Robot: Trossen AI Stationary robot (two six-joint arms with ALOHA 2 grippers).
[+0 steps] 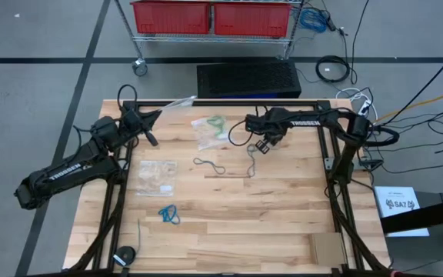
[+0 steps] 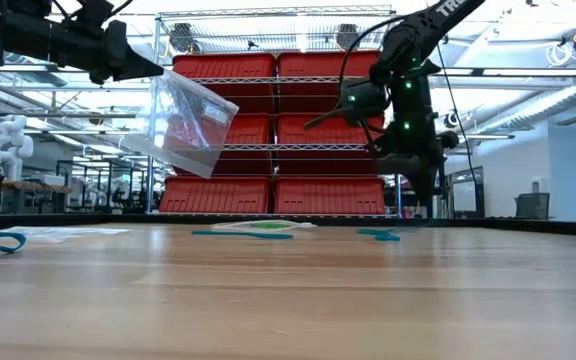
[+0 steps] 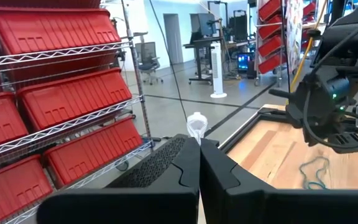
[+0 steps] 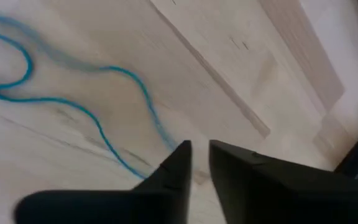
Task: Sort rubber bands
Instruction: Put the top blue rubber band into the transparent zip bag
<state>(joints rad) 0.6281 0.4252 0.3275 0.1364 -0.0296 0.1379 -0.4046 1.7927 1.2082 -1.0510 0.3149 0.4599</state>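
Note:
My left gripper [image 1: 151, 123] is near the table's far left corner, shut on a clear zip bag [image 2: 183, 122] that it holds up in the air. My right gripper [image 1: 261, 145] is low over the far middle of the table, its fingers a narrow gap apart [image 4: 201, 155] over a dark teal rubber band [image 4: 104, 99]. A second teal band [image 1: 210, 165] lies flat on the wood. Light green bands [image 1: 214, 122] lie on a second clear bag [image 1: 206, 135]. Bright blue bands [image 1: 168, 215] lie nearer the front, below a third bag [image 1: 157, 177]. My left gripper pinches the clear zip bag by an upper edge [image 3: 196, 126] between its two shut fingers; a small bit of plastic sticks out past the fingertips. The bag is lifted clear and hangs slanting below the gripper [image 2: 133, 62]. My right gripper: the teal band's strand [image 4: 160, 134] runs up to one fingertip, and I cannot tell whether they touch.
A black case [image 1: 248, 79] and a wire rack with red bins [image 1: 210, 17] stand beyond the far edge. A cardboard piece [image 1: 328, 248] lies at the near right and a small black round object [image 1: 125, 254] at the near left. Cables run along the right side [image 1: 429, 123].

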